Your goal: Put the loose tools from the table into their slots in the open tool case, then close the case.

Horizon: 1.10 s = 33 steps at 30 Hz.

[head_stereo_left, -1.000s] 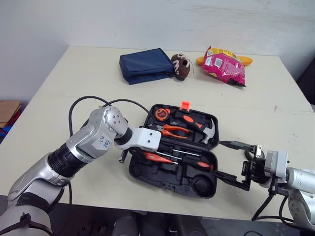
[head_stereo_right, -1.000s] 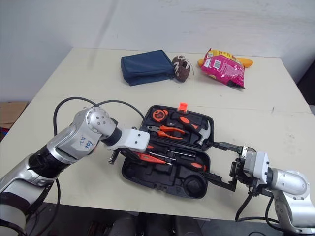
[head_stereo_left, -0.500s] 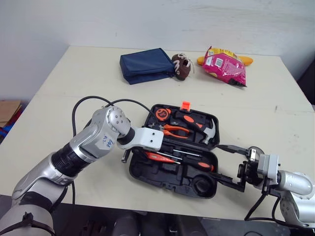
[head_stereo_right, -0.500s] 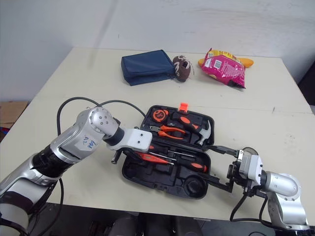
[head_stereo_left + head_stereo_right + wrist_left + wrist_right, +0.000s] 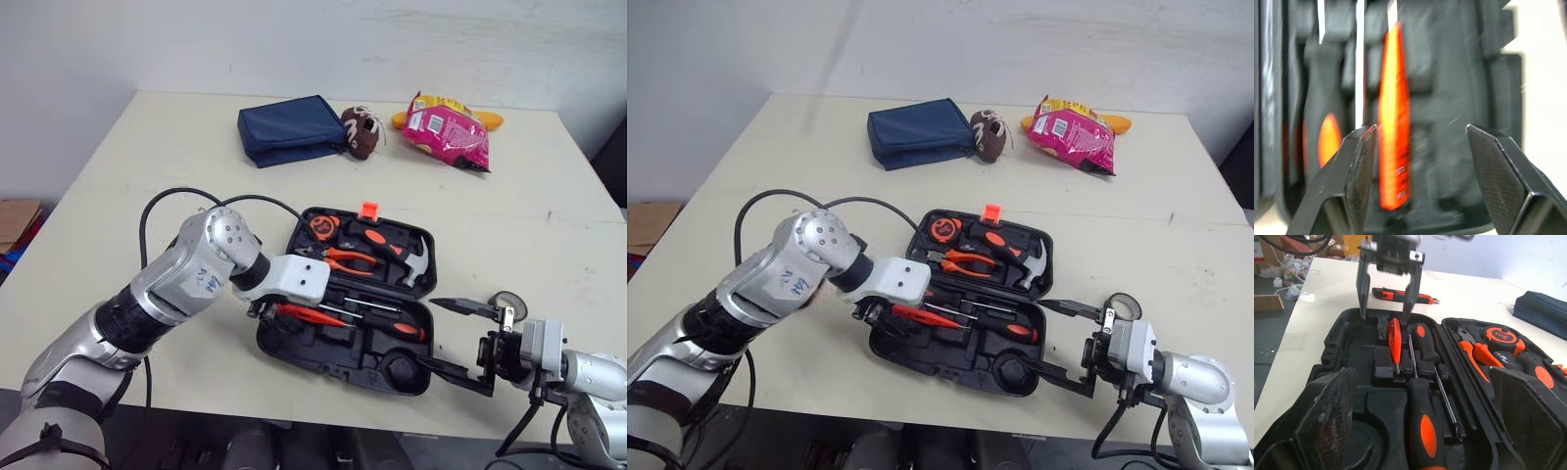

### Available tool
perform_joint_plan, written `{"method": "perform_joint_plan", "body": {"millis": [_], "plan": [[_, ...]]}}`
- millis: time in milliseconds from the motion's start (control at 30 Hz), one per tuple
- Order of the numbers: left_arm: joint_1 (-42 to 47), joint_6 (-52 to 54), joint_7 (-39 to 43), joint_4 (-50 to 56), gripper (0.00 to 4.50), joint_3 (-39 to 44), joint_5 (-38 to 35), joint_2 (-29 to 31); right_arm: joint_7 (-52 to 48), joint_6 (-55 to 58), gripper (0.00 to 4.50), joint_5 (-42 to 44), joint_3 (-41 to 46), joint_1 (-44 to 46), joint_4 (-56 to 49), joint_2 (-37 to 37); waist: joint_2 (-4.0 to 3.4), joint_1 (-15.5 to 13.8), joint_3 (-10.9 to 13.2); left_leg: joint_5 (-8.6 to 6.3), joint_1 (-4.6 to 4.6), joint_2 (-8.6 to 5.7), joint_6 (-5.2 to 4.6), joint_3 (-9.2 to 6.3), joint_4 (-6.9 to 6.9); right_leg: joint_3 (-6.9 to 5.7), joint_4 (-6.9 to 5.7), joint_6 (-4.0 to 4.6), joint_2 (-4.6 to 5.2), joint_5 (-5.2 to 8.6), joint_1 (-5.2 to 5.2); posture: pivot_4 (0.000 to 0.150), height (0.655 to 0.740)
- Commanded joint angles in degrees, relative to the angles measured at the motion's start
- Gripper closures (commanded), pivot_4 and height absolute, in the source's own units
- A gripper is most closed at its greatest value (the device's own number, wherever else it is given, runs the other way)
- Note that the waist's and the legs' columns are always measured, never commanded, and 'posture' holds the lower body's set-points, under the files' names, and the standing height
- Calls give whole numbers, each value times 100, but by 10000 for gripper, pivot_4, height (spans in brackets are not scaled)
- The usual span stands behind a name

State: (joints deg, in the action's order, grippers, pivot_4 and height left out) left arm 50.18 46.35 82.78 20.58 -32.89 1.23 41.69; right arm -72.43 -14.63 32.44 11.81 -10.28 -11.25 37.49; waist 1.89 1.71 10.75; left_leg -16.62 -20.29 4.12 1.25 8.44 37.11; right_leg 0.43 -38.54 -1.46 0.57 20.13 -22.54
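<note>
The left gripper (image 5: 1384, 316) is held spread with nothing grasped. Its two fingers are set either side of the handle end of an orange screwdriver (image 5: 1394, 338), which is laid in a slot in the near half of the open tool case (image 5: 323, 351). The right gripper (image 5: 449, 338) is likewise spread and empty, just beside the case's near right corner. A black-and-orange tool (image 5: 1400, 295) is seen loose on the table (image 5: 147, 147), outside the case on the left arm's side. Pliers (image 5: 345, 258) and a hammer (image 5: 418, 260) are seated in the far half.
</note>
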Motion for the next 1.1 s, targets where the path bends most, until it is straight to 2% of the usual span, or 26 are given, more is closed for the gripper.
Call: {"method": "perform_joint_plan", "body": {"millis": [33,100,133,233,333,367,467,567,700,1100], "plan": [[75,69,44,343,15653,614,-594,15,-65,-4,0,132,142,89,-9,70,0,6,0,0,1,0,0,0,0,1,0,0,0,0,0,1500,7400],[-115,-307,-112,241,15653,963,-867,-89,-71,2,0,115,115,155,44,68,-1,9,0,0,2,0,0,0,1,1,0,0,0,0,1,1500,7400],[-279,-753,-190,126,18175,1174,-983,-152,-68,9,0,108,108,180,59,65,-1,10,-1,0,3,0,1,0,0,1,0,0,0,0,1,1500,7400],[-891,-2132,-250,-242,28853,1614,-1131,-145,-40,27,0,80,96,222,79,53,-1,25,-1,0,5,1,1,0,-2,1,0,0,-2,0,1,1500,7400],[-1362,-2187,-650,-516,43807,2163,-1746,-651,-10,38,0,66,91,239,79,37,-1,4,0,1,3,2,2,-2,-1,-2,0,0,-3,0,0,1500,7400],[-1603,-2182,-738,-717,44731,2384,-2029,-865,10,44,0,63,83,238,67,21,0,-1,0,0,1,2,0,-2,4,-2,-1,0,-1,0,0,1500,7400],[-2013,-3186,-686,-1231,44731,2527,-2004,-1048,88,102,0,62,77,247,-23,14,0,-4,0,-3,-2,0,-4,-3,9,-4,2,-3,2,-2,3,1500,7400],[-2047,-3225,-831,-1391,44731,2468,-1960,-1063,142,143,0,60,87,261,-64,44,0,-3,0,-3,-2,1,-3,-3,6,-4,3,-3,-1,-2,1,1500,7400],[-2104,-3933,-859,-1805,44731,2035,-1364,-989,269,246,0,51,76,281,-197,70,-1,6,0,-4,-1,0,-1,-1,3,-3,5,-3,-1,-2,2,1500,7400],[-2046,-4493,-1303,-2720,44731,1535,-657,-1250,292,330,0,56,122,355,-179,94,0,-3,0,-6,-1,1,-3,-1,2,-4,8,-4,-1,-2,2,1500,7400]]}}
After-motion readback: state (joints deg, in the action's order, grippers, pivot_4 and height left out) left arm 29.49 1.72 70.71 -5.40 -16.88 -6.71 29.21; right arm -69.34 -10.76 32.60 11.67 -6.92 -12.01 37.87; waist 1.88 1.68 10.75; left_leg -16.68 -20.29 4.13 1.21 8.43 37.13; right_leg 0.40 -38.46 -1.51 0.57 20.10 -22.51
